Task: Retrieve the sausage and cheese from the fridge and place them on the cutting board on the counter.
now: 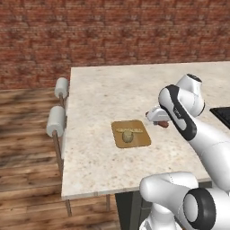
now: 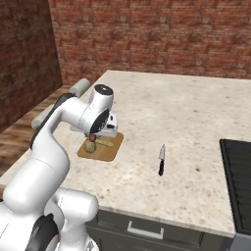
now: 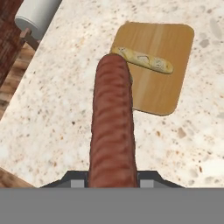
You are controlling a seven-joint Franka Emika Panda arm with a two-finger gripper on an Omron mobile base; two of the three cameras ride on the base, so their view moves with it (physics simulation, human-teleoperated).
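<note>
Gripper (image 1: pixel 162 123) clamped on our sausage (image 3: pixel 112 127), we hover just right of the cutting board (image 1: pixel 140 137), cheese (image 1: pixel 127 136) already there.

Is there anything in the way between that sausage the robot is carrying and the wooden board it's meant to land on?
Nothing visible blocks it. The end effector holds the sausage above bare counter beside the cutting board. The cheese already lies on the board, so it takes up part of the landing spot.
</note>
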